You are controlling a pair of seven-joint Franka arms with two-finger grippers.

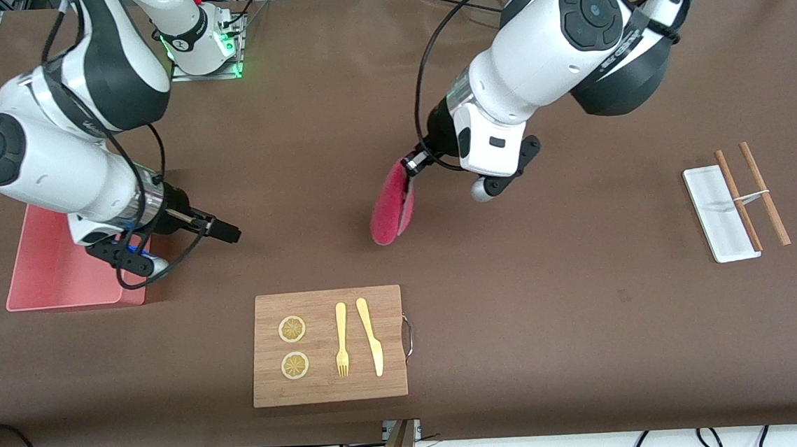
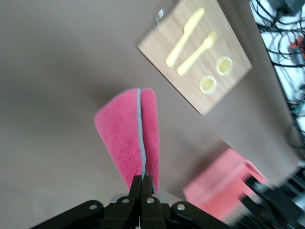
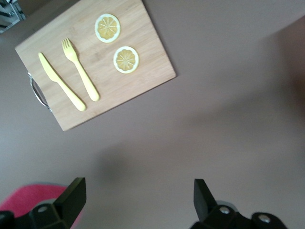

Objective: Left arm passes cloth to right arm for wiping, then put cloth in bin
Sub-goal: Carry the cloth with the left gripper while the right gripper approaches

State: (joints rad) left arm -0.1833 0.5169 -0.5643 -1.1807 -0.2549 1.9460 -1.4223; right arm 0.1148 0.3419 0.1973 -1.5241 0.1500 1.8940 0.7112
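My left gripper (image 1: 411, 164) is shut on the top edge of the magenta-pink cloth (image 1: 390, 210), which hangs folded over the middle of the table. In the left wrist view the black fingers (image 2: 143, 180) pinch the cloth (image 2: 126, 129) at its grey seam. My right gripper (image 1: 228, 230) is open and empty, high over the table beside the light-pink bin (image 1: 51, 269), and points toward the cloth. Between its spread fingertips (image 3: 138, 191) only bare table shows, with a bit of the cloth (image 3: 24, 200) at the frame's edge. The bin (image 2: 221, 183) also shows in the left wrist view.
A wooden cutting board (image 1: 319, 387) lies nearer the front camera, bearing two lemon slices (image 1: 292, 329), a yellow fork (image 1: 341, 340) and a knife (image 1: 371, 337). A small white board (image 1: 714, 219) with wooden sticks lies toward the left arm's end.
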